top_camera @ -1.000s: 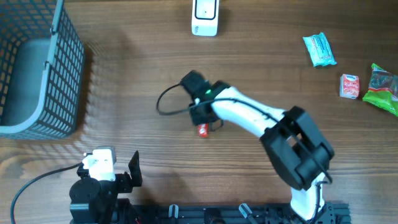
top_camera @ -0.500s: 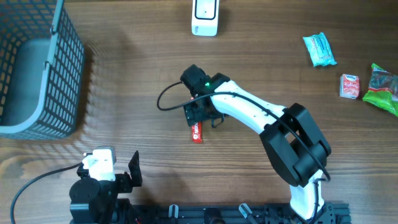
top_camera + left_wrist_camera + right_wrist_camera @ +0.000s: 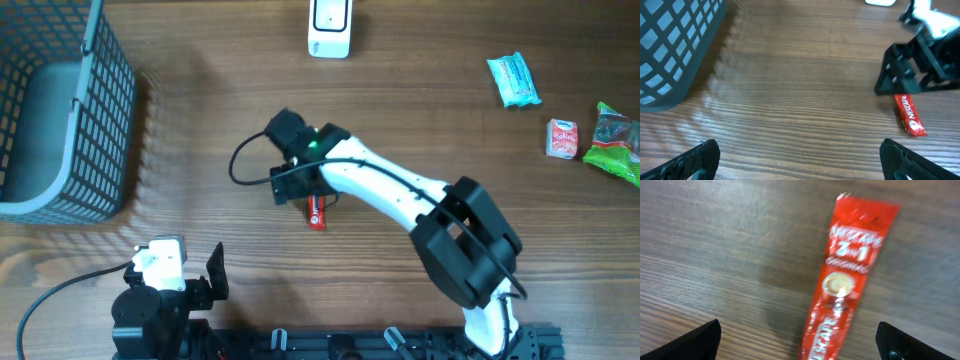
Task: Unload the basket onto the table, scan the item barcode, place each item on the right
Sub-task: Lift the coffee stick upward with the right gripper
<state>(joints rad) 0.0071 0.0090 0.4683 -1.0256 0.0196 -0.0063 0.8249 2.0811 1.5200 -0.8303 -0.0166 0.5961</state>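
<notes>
Sachet [image 3: 845, 285] appears light, limp and slick, and lies flat on the counter [image 3: 560, 230]. Right end effector [image 3: 300, 188] stands wide open, empty. Recommend pinching the long edges mid-length.

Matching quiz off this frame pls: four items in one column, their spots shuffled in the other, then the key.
Items
1. red Nescafé 3-in-1 stick sachet
2. grey plastic mesh basket
3. white scanner unit
4. light blue snack packet

Spots
A. far edge, middle
B. far right
C. centre, lying flat
D. far left corner

Pairs: 1-C, 2-D, 3-A, 4-B
</notes>
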